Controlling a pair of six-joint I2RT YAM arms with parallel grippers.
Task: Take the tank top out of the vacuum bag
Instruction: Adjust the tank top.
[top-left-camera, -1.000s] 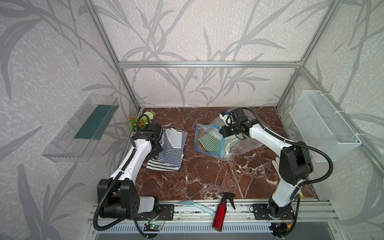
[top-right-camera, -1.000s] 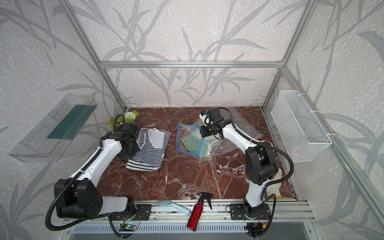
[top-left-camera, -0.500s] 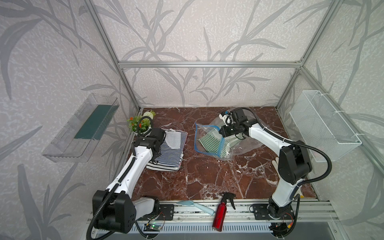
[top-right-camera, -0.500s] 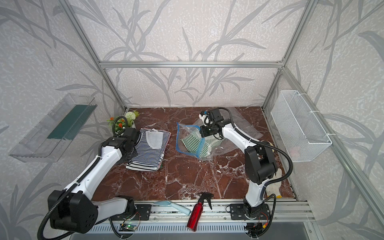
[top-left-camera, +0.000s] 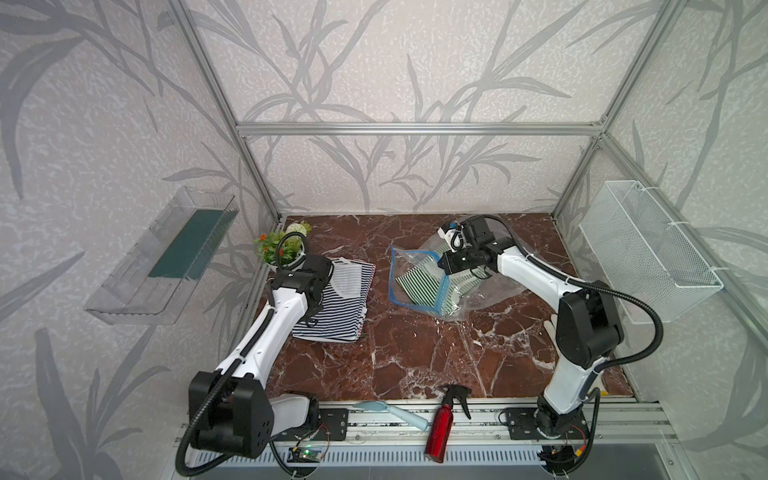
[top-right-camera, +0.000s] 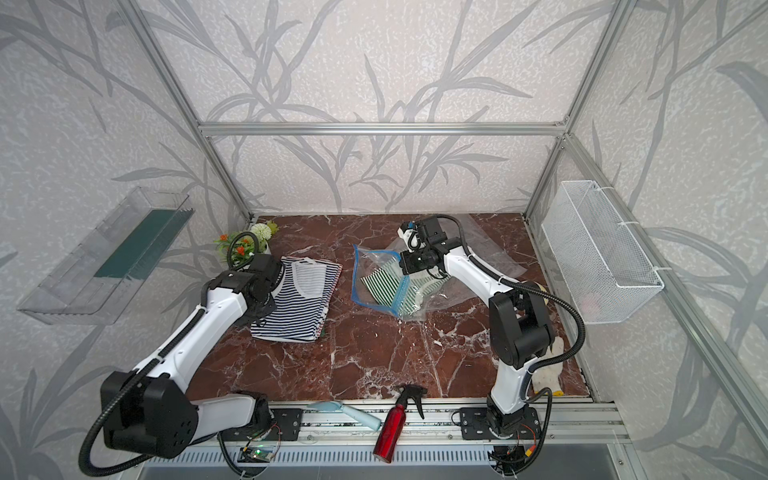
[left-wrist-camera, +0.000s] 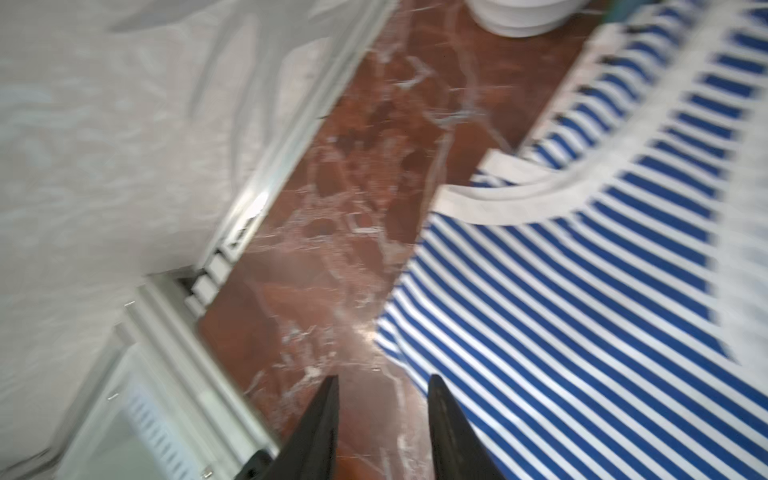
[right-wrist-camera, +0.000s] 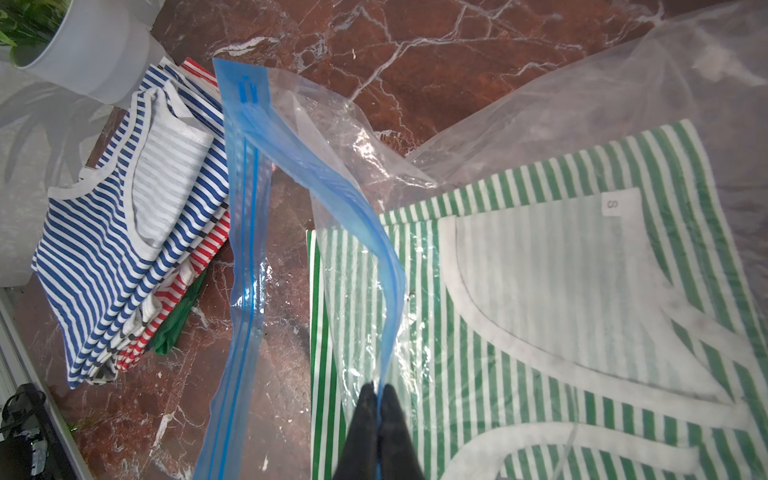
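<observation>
The vacuum bag (top-left-camera: 453, 303) (top-right-camera: 376, 262) (right-wrist-camera: 245, 257) lies crumpled at the middle back of the marble table, its blue zip mouth facing left. A green-and-white striped tank top (top-left-camera: 417, 282) (top-right-camera: 384, 286) (right-wrist-camera: 561, 274) lies inside it, one edge showing in the open mouth. My right gripper (right-wrist-camera: 378, 388) (top-left-camera: 442, 266) is shut on the upper blue zip strip and holds that lip up. My left gripper (left-wrist-camera: 382, 380) is open and holds nothing. It hovers over bare marble at the edge of a blue-and-white striped tank top (left-wrist-camera: 582, 299) (top-left-camera: 338, 303) (top-right-camera: 299, 307).
The blue-striped top lies on a pile of folded striped tops (right-wrist-camera: 174, 291) at the left. A potted plant (top-left-camera: 280, 249) stands behind the pile. A red spray bottle (top-left-camera: 442, 419) and a light-blue brush (top-left-camera: 390, 411) lie on the front rail. A wire basket (top-left-camera: 648, 257) hangs on the right wall.
My left gripper has opened beside the blue-striped top, and the left arm's elbow has shifted. The right arm still holds the bag's lip in the same place.
</observation>
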